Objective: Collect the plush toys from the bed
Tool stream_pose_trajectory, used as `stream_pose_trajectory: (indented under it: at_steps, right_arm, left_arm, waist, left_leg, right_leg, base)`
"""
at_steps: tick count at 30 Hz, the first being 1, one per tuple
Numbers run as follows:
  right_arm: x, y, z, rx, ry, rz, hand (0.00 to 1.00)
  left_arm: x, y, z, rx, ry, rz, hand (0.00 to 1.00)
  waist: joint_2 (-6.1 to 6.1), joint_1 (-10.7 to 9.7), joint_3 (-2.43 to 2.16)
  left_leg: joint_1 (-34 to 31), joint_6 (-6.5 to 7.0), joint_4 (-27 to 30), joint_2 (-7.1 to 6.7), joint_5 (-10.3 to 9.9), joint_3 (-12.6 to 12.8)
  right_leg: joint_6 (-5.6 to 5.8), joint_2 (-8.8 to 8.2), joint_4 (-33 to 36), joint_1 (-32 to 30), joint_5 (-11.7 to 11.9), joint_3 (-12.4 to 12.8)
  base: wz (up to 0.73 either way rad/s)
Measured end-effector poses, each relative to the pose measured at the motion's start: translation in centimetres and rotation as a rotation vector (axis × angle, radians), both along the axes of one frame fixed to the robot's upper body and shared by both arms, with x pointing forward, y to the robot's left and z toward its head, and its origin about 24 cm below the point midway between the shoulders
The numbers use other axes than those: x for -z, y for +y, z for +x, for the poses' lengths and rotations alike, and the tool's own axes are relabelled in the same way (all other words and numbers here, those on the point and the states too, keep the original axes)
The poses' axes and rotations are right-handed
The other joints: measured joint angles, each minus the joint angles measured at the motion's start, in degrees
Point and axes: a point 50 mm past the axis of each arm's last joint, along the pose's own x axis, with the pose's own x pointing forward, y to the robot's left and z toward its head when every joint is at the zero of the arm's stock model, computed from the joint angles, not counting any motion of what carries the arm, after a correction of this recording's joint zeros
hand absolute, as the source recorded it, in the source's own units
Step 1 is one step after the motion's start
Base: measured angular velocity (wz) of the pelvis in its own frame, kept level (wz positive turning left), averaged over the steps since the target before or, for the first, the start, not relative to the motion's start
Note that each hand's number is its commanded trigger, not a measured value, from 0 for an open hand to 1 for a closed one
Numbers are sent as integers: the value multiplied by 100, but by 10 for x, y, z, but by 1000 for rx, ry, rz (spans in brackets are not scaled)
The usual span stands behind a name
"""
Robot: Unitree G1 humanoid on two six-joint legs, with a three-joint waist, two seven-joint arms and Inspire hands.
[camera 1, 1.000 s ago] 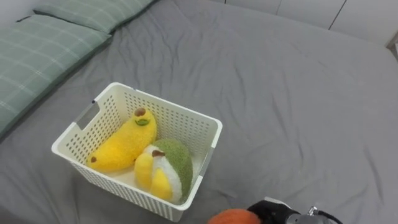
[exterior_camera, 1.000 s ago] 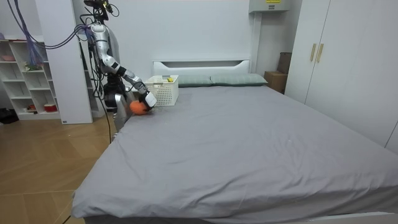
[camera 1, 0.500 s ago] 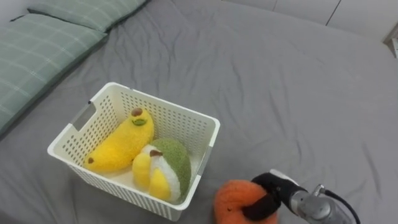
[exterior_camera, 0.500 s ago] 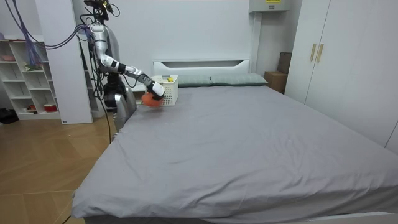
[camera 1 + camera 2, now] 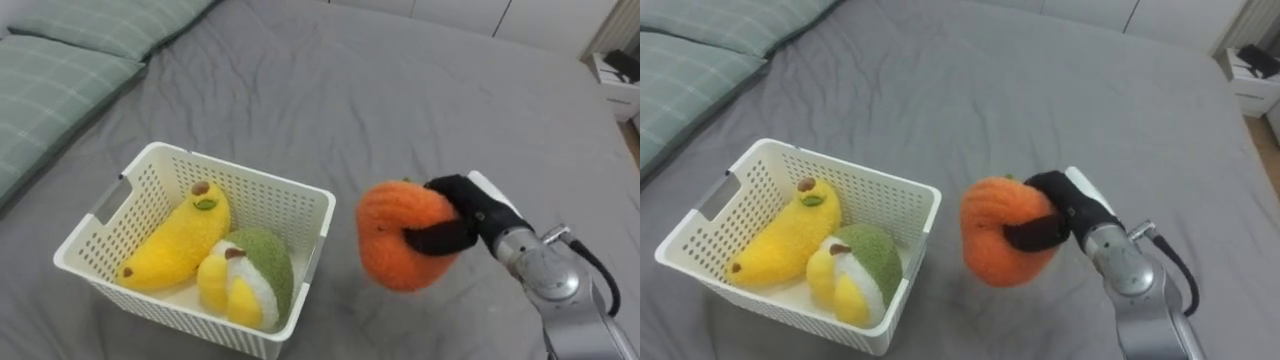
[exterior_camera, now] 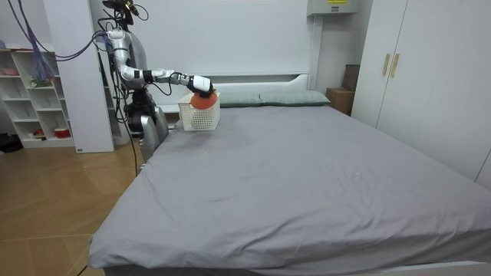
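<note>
Orange plush toy (image 5: 400,235) is off the bed (image 5: 420,90) and in the air, held by the robot's right hand (image 5: 470,208). The dark fingers (image 5: 436,239) curl round the toy's right side and clamp it. The toy sticks out from the hand toward the robot's left, so it is the leading end of the arm.

The white basket (image 5: 318,200) sits on the bed to the robot's left of the toy. Its right wall is just beside the toy in the eye views, with a strip of grey sheet showing between them. The toy is not yet over the opening. The room view shows the robot standing at the side of the bed near the headboard. Its right arm is stretched out level, and the toy (image 6: 201,100) hangs about at the height of the basket's top edge (image 6: 199,116) or a little above.

Inside the basket a yellow banana toy (image 5: 175,240) lies with its long axis running from the near left corner up toward the far wall. A green and yellow toy (image 5: 250,285) fills the near right part. The free room seems to be along the far right corner, the part nearest the hand. The coming move is likely a short carry to the robot's left across the right wall. The toy probably has to clear the rim first.
</note>
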Motion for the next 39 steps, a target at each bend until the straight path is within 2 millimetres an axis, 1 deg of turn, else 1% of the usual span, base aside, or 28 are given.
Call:
stream_pose_trajectory:
  at_steps: [3,5,6,9,11,14,15,17,18,19,20,21,23,27,29,31,32,33,34,35,36,37,38,39]
  right_arm:
    - [-13,5,1,-20,-55,6,100]
    - [-24,10,2,-40,-104,14,100]
    - [-26,10,3,-43,-113,17,100]
    - [-34,13,7,-52,-143,18,100]
    - [-39,15,10,-56,-167,19,100]
    - [-46,20,13,-73,-194,25,100]
    - [-51,23,14,-86,-214,29,100]
    - [-63,32,19,-122,-258,31,100]
    - [-65,34,20,-129,-268,33,100]
    - [-71,38,22,-145,-289,35,100]
    - [-75,41,22,-158,-308,37,100]
    - [-77,43,22,-163,-314,39,100]
    - [-83,51,25,-192,-336,43,100]
    - [-91,72,28,-259,-363,64,100]
    - [-94,82,29,-303,-366,93,100]
    - [-93,87,28,-325,-355,115,100]
    - [-92,90,28,-339,-350,118,100]
    - [-92,93,28,-346,-346,117,98]
    - [-91,97,28,-362,-342,111,84]
    - [-91,101,28,-379,-343,96,62]
    - [-91,103,27,-390,-341,88,35]
    - [-90,106,27,-404,-335,79,14]
    - [-89,106,27,-408,-326,70,0]
    - [-88,106,27,-406,-319,68,0]
  left_arm:
    - [0,0,-2,-1,6,0,0]
    - [0,0,-2,-1,6,0,0]
    - [0,0,-2,0,5,0,0]
    - [0,0,-2,2,4,0,0]
    - [0,0,0,5,0,2,0]
    - [1,0,-2,7,6,-3,0]
    - [1,0,2,9,-1,-5,0]
    - [2,0,-1,7,12,-10,0]
    - [2,0,-1,10,17,-10,0]
    - [2,-1,1,23,16,-9,0]
    - [2,-1,3,32,14,-9,0]
    - [2,0,3,34,12,-9,0]
    - [2,0,7,48,7,-10,0]
    - [2,-1,7,52,8,-14,0]
    - [2,-2,8,54,9,-17,0]
    - [2,-2,10,54,8,-18,0]
    - [2,-2,12,56,6,-19,0]
    - [2,-2,13,56,4,-19,0]
    - [2,-2,13,55,6,-20,0]
    - [2,-2,13,55,8,-21,0]
    - [2,-2,13,55,9,-21,0]
    - [2,-2,14,56,7,-23,0]
    - [2,-2,14,59,10,-23,0]
    - [2,-2,14,62,12,-23,0]
  waist:
    - [-6,26,4]
    - [7,44,16]
    - [9,46,17]
    - [7,134,19]
    - [-12,203,21]
    - [-30,272,29]
    - [-37,317,34]
    - [-40,363,43]
    - [-39,372,44]
    - [-39,417,44]
    - [-34,512,47]
    - [-33,549,46]
    - [-27,647,46]
    - [-46,698,33]
    - [-83,797,21]
    - [-106,847,8]
    - [-147,929,0]
    - [-151,946,8]
    - [-171,978,9]
    - [-193,1007,12]
    - [-204,1014,13]
    - [-230,1035,20]
    - [-249,1098,31]
    - [-257,1116,35]
  left_leg:
    - [-1,0,-2,0,-1,0]
    - [-1,0,-6,2,-1,0]
    - [0,0,-8,2,-1,1]
    - [0,0,-17,4,0,8]
    - [-6,0,-17,2,0,-19]
    - [-8,0,-17,2,0,-35]
    - [-10,0,-16,2,0,-35]
    - [-14,0,-17,1,0,-33]
    - [-14,0,-16,1,0,-32]
    - [-14,0,-17,2,0,-32]
    - [-12,0,-19,3,-1,-26]
    - [-14,0,-19,3,0,-32]
    - [-23,0,-10,1,1,-54]
    - [-50,-1,-5,-4,2,-95]
    - [-57,1,-6,-7,4,-115]
    - [-79,3,1,-16,6,-166]
    - [-99,5,7,-26,13,-203]
    - [-100,6,8,-29,15,-209]
    - [-109,7,9,-36,19,-231]
    - [-117,7,12,-45,20,-258]
    - [-125,7,18,-50,20,-272]
    - [-147,8,41,-63,20,-314]
    - [-167,11,56,-71,22,-349]
    - [-176,11,64,-74,22,-356]
  right_leg:
    - [0,3,-2,-3,0,1]
    - [0,4,-4,-5,0,0]
    - [0,3,-4,-5,0,1]
    - [0,5,-2,-12,0,13]
    - [0,6,-1,-11,0,5]
    - [0,10,-4,-7,0,-1]
    - [0,10,-5,-7,0,0]
    - [0,10,-7,-12,0,-1]
    - [0,10,-8,-13,0,-2]
    - [0,10,-9,-16,1,-5]
    - [0,10,-11,-18,0,-5]
    - [0,10,-10,-17,0,-11]
    - [0,2,-7,-12,0,-94]
    - [0,-29,-5,-14,0,-173]
    - [1,-27,-7,-14,0,-211]
    - [1,-28,-8,-11,0,-257]
    - [1,-27,-14,-12,0,-309]
    - [1,-25,-15,-11,0,-312]
    - [1,-26,-15,-10,-1,-321]
    - [3,-30,-15,-9,-2,-329]
    - [5,-33,-15,-9,-3,-339]
    - [12,-41,-15,-6,-7,-371]
    - [14,-46,-15,-5,-8,-383]
    - [14,-47,-15,-6,-8,-387]
  base:
    - [0]
    - [0]
    - [0]
    - [0]
    - [2]
    - [1]
    - [0]
    - [0]
    - [0]
    - [0]
    - [0]
    - [0]
    - [6]
    - [7]
    - [4]
    - [12]
    - [13]
    - [9]
    - [7]
    - [9]
    - [13]
    - [16]
    - [15]
    - [13]
